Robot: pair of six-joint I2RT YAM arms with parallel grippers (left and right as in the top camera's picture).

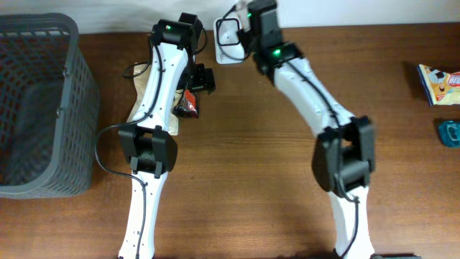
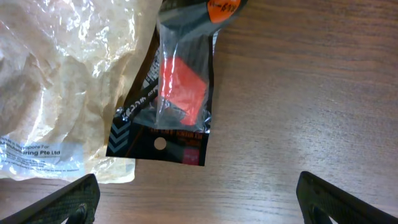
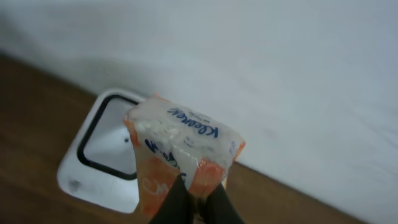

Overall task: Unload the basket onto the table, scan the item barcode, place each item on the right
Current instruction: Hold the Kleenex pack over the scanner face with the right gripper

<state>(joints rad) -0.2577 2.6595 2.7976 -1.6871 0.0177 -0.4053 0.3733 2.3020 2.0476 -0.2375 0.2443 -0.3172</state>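
My right gripper is shut on the bottom edge of an orange and white Kleenex tissue pack, holding it upright just above and beside the white barcode scanner with its black-framed window. In the overhead view the scanner lies at the table's back edge under the right wrist. My left gripper is open, its fingers wide apart over bare wood, just short of a black and red packet.
A crinkled clear plastic bag lies left of the packet, partly under it. A grey basket fills the table's left end. A yellow snack pack and a small blue item lie at the far right.
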